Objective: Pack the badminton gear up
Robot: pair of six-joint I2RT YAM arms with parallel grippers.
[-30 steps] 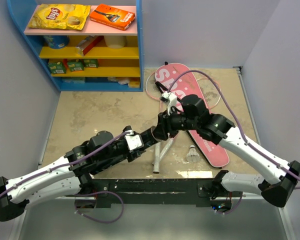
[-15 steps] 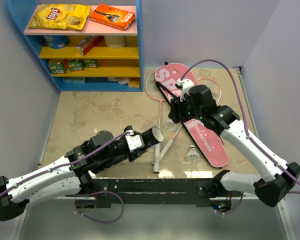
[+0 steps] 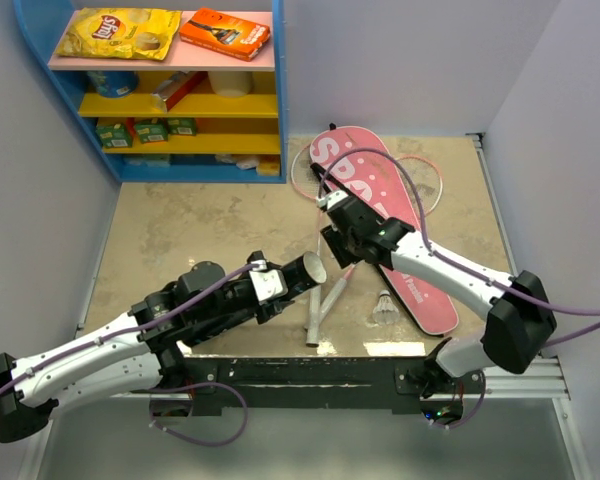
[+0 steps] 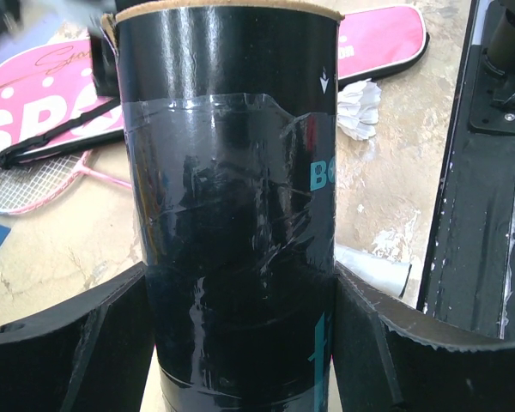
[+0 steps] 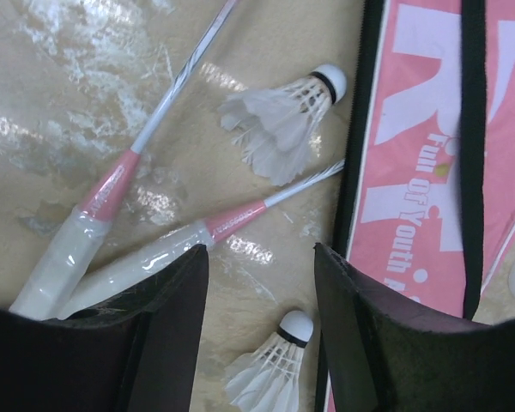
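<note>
Left fingers (image 4: 77, 343) clamped on tube (image 4: 232, 172); right fingers (image 5: 163, 335) apart over shuttlecock (image 5: 270, 365) beside bag (image 5: 421, 172). Off-centre close, I crush it.

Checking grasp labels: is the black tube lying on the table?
No, the left gripper grips the black tube, one jaw on each side.

Bright, even light, faint shadows.
Soft glare streaks my black tube (image 4: 232, 215); left of its top, the view smears into blur.
</note>
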